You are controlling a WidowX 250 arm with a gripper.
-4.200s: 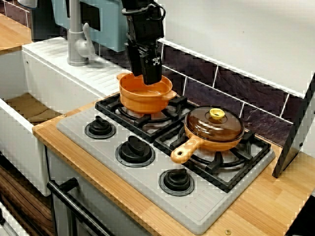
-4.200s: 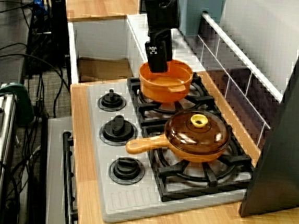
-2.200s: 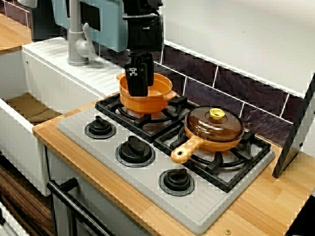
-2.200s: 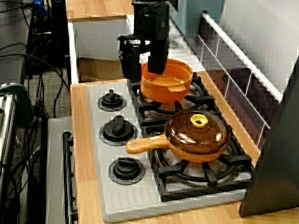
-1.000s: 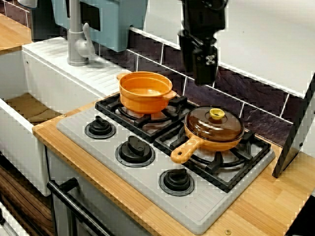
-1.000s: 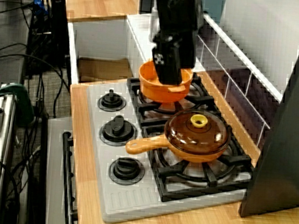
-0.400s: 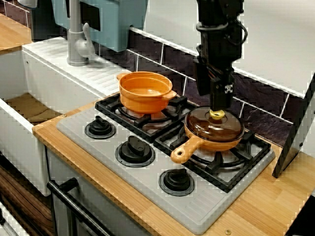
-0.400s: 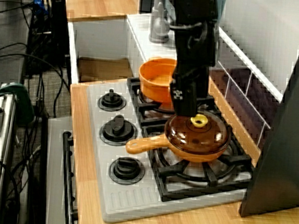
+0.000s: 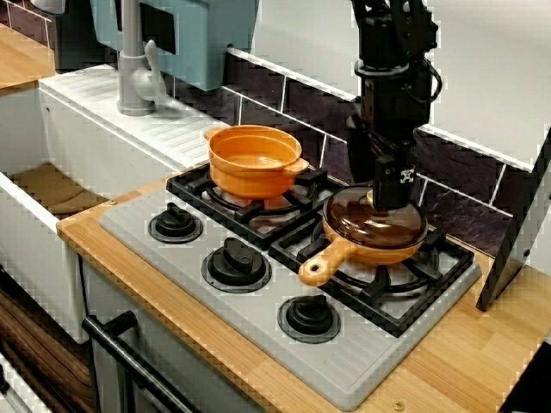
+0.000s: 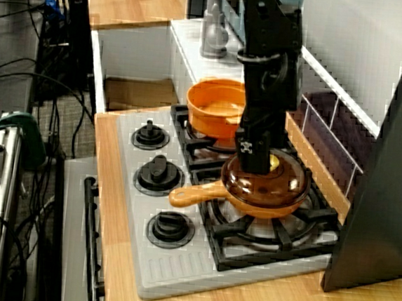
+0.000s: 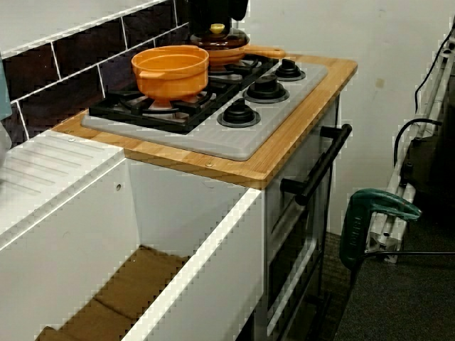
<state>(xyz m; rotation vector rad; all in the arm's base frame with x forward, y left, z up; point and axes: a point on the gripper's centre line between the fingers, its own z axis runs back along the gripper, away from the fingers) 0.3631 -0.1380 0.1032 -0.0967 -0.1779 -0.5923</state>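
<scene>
Lid knob [image 10: 273, 161] sits just beside the fingers [image 9: 389, 181], partly hidden.

One round orange pot [image 9: 255, 160]. One orange long-handled frying pan [image 9: 325, 262], with one brown glass lid [image 9: 362, 222]. Three black round stove knobs [image 9: 236, 261]. Two black burner grates [image 9: 250, 205]. One grey metal faucet [image 9: 133, 60]. One green clamp [image 11: 370, 220].

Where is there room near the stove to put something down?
Free: the wood counter between the stove and the dark panel, and the white ribbed board between the tap and the pot. Crowded: both burners, with the pot, the pan and the hand at its lid.
</scene>
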